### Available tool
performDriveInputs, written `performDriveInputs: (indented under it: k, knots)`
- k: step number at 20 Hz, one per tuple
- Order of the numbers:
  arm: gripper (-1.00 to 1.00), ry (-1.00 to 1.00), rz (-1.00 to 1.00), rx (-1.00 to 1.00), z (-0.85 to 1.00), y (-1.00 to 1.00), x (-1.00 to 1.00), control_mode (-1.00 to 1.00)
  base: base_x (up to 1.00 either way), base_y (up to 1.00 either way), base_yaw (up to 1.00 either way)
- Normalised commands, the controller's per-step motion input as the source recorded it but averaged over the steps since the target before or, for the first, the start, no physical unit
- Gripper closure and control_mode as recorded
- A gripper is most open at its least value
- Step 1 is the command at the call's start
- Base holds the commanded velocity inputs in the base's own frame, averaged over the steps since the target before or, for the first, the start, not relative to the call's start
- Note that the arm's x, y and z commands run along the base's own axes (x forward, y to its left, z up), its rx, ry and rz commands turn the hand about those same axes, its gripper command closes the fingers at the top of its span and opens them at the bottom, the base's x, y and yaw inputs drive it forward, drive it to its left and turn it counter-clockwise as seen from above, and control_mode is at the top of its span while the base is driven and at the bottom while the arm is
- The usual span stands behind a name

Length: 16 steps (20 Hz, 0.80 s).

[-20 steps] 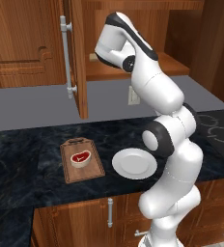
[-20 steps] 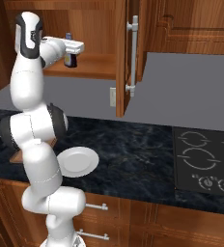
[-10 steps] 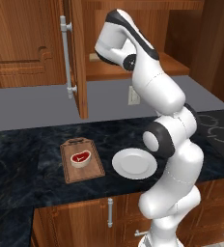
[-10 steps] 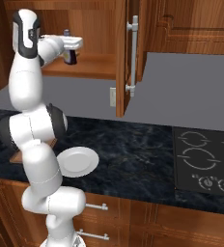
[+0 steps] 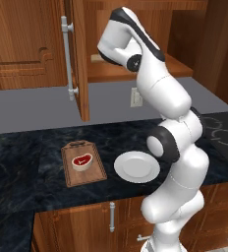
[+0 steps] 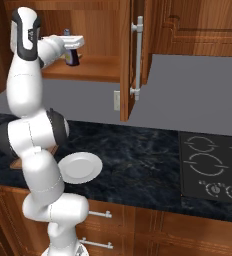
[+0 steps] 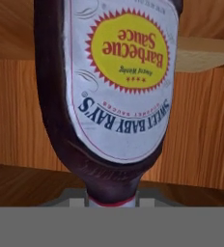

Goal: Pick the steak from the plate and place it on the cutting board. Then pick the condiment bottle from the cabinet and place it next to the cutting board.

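The condiment bottle (image 6: 74, 57), dark with a pale label, is inside the open cabinet (image 6: 95, 70) just above its shelf. My gripper (image 6: 72, 46) is shut on it. In the hand view the condiment bottle (image 7: 119, 82) is very close, its yellow barbecue-sauce label upside down. The steak (image 5: 81, 161) lies on the cutting board (image 5: 94, 173) on the dark counter. The white plate (image 5: 136, 166) sits bare to the board's right, in front of my arm. In the left base view my own arm hides the hand and the bottle.
The cabinet door (image 5: 79, 59) stands open toward me, with its grey bar handle (image 6: 137, 57) on it. A flat tan block (image 5: 97, 58) lies on the shelf. A black cooktop (image 6: 210, 167) lies at the counter's right. A wall outlet (image 5: 134, 97) sits below the cabinet.
The hand, with the bottle in it, has risen a little inside the cabinet. The steak, board and plate have not moved.
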Motion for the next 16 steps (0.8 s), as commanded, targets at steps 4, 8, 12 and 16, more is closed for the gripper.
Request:
performDriveInputs:
  k: [4, 8, 12, 16]
  knots:
    - [1.0, 0.0, 0.0, -0.04, -0.16, 0.0, -0.08, -1.0, 0.0, 0.0, 0.0]
    - [1.0, 0.0, 0.0, -0.02, -0.15, 0.0, -0.1, -1.0, 0.0, 0.0, 0.0]
    - [1.0, 0.0, 0.0, 0.0, -0.06, 0.0, -0.11, -1.0, 0.0, 0.0, 0.0]
    - [1.0, 0.0, 0.0, 0.0, 0.0, 0.0, -0.14, -1.0, 0.0, 0.0, 0.0]
